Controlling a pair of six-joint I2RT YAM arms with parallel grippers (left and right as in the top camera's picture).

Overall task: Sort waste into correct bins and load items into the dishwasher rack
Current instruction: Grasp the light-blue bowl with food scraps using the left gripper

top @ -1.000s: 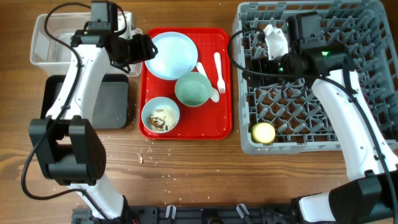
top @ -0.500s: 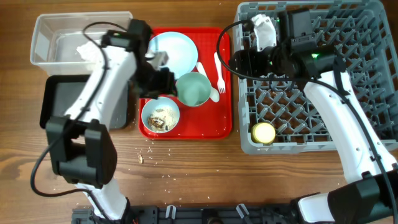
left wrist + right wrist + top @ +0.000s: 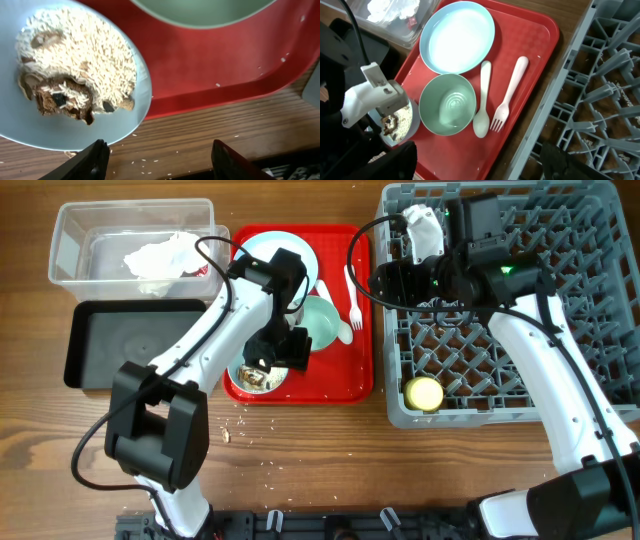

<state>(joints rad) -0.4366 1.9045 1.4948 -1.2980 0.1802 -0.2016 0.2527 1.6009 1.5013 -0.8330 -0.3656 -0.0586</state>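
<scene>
My left gripper (image 3: 283, 352) (image 3: 160, 161) is open and empty, low over the front edge of a light blue bowl (image 3: 250, 377) (image 3: 75, 125) holding beige-brown food scraps (image 3: 70, 75). A second, empty bowl (image 3: 325, 325) (image 3: 447, 105), the pale blue plate (image 3: 268, 258) (image 3: 457, 35), white spoon (image 3: 481, 105) and fork (image 3: 352, 290) (image 3: 507, 95) lie on the red tray (image 3: 360, 375). The white napkin (image 3: 160, 255) lies in the clear tub (image 3: 70, 225). My right gripper (image 3: 385, 280) (image 3: 480, 165) is open and empty over the grey rack's (image 3: 500, 360) left edge. The yellow cup (image 3: 424, 393) stands in the rack.
The black tray (image 3: 135, 340) lies in front of the clear tub, left of the red tray. Rice bits are scattered on the wooden table (image 3: 260, 455) before the red tray. A small red wrapper (image 3: 411, 21) shows beside the napkin in the tub.
My left arm has swung from over the clear tub across the red tray to the food bowl. The napkin now lies uncovered in the tub. My right arm shifted slightly left, then held.
</scene>
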